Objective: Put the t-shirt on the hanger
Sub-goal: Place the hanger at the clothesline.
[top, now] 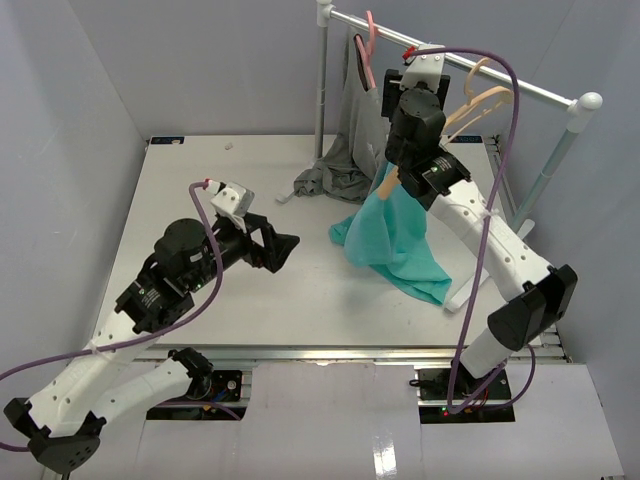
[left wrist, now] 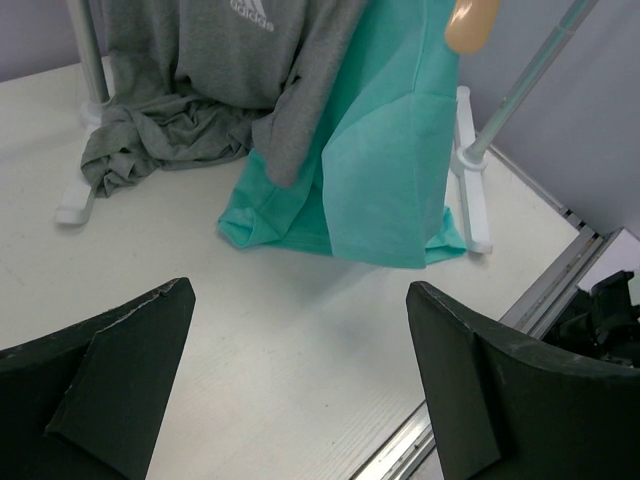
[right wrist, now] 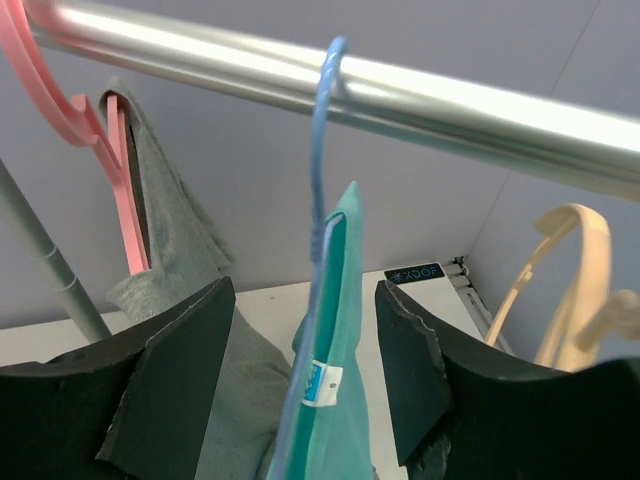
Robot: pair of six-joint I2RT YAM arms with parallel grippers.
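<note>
The right gripper (right wrist: 300, 350) is spread, one finger on each side of the blue hanger (right wrist: 321, 150) with a gap on both sides. The hanger's hook sits over the rail (right wrist: 470, 105), between a pink hanger (right wrist: 60, 90) and a tan hanger (right wrist: 560, 270). The t-shirt (right wrist: 345, 300) hangs on the blue hanger. The left wrist and top external views show its hem reaching the table (left wrist: 250, 330), beside a grey garment (left wrist: 200, 90). The left gripper (left wrist: 300, 360), jaws wide apart, hovers over bare table well away from the t-shirt.

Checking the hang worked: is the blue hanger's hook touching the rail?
Touching. The right wrist view shows the blue hanger's hook curled over the rail, resting on it, with the t-shirt hanging below.
</note>
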